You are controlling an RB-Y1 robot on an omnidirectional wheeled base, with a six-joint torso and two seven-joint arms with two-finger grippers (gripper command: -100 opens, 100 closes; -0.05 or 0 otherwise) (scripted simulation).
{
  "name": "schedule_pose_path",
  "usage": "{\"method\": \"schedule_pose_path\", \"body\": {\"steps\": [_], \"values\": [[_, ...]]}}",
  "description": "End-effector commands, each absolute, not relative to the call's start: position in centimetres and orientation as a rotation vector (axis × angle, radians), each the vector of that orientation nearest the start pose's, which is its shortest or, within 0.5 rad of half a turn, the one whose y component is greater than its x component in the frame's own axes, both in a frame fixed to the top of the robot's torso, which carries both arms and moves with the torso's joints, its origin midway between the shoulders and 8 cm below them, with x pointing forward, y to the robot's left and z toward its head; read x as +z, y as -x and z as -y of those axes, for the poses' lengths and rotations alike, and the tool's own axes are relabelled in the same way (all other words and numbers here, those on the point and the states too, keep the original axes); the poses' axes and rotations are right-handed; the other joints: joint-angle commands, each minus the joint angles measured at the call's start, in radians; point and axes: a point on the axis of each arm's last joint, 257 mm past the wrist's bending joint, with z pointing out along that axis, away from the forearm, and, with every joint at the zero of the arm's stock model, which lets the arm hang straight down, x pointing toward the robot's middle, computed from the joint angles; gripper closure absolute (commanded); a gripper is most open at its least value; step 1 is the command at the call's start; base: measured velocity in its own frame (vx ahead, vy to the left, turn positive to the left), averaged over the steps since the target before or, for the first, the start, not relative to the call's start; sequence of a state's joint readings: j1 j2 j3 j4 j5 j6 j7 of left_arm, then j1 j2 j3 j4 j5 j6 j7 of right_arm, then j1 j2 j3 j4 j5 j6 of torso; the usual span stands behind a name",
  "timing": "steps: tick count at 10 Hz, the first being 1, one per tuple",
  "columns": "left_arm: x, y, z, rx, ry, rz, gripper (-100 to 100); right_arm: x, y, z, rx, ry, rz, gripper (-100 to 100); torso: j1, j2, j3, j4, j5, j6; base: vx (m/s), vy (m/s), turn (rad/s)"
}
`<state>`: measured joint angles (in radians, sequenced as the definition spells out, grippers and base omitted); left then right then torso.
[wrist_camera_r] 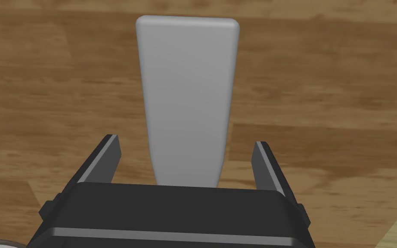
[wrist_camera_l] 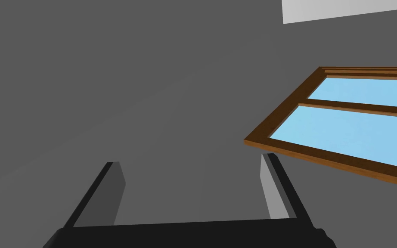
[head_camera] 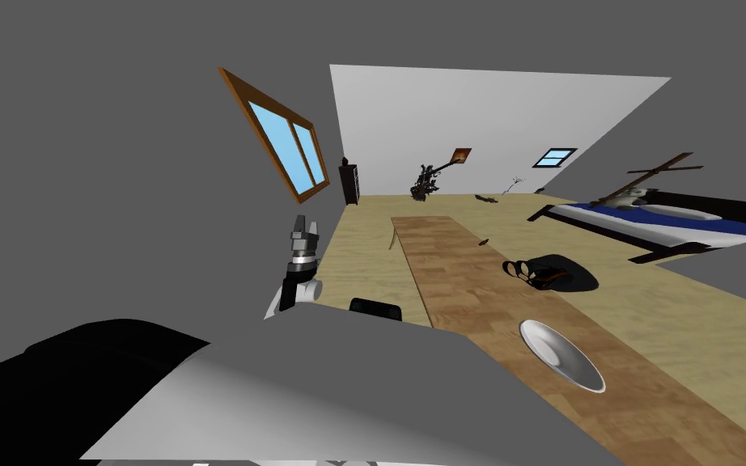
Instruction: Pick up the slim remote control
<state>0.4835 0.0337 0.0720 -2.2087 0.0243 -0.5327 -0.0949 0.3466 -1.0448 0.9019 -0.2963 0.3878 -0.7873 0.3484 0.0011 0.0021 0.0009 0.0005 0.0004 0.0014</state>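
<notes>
right hand (wrist_camera_r: 185, 142) spread astride slim grey remote (wrist_camera_r: 187, 77), not gripping, on wooden table (wrist_camera_r: 331, 86), left hand (wrist_camera_l: 189, 159) raised, spread

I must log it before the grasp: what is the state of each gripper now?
Left gripper: open, holding nothing.
Right gripper: open, fingers either side of the grey remote control on the wooden table.

A bedroom in a home: a blue-covered bed (head_camera: 671, 220), a wood-framed window (head_camera: 290, 147), and a long wooden surface (head_camera: 452, 267).
</notes>
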Motion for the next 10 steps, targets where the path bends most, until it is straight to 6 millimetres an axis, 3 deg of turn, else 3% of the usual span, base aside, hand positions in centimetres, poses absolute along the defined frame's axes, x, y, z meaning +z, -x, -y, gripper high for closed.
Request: {"method": "schedule_pose_path", "body": {"steps": [1,4,5,9,10], "values": [[0.65,-34.85,-30.50,-1.157,0.622,-0.657,0,-49.78,11.40,64.04,-0.034,0.275,-3.149,-100,0.000,0.000,0.000,0.000,0.000,0.000,-0.010,-0.031,0.055],[0.65,-34.85,-30.50,-1.157,0.622,-0.657,0,-50.35,11.34,63.56,-0.033,0.269,-3.148,-100,-0.003,0.000,0.000,0.000,-0.001,0.000,-0.003,-0.044,0.022],[0.65,-34.85,-30.50,-1.157,0.622,-0.657,0,-50.37,11.35,63.49,-0.029,0.271,-3.147,100,-0.002,0.000,0.000,0.000,0.000,0.000,0.000,0.000,0.000],[0.65,-34.85,-30.50,-1.157,0.622,-0.657,0,-50.39,11.35,63.44,-0.027,0.272,-3.147,100,-0.001,0.000,0.000,0.000,0.000,0.000,0.000,0.000,0.000],[0.65,-34.85,-30.50,-1.157,0.622,-0.657,0,-50.39,11.35,63.44,-0.027,0.272,-3.147,0,-0.001,0.000,0.000,0.000,0.000,0.000,0.000,0.000,0.000]]}}
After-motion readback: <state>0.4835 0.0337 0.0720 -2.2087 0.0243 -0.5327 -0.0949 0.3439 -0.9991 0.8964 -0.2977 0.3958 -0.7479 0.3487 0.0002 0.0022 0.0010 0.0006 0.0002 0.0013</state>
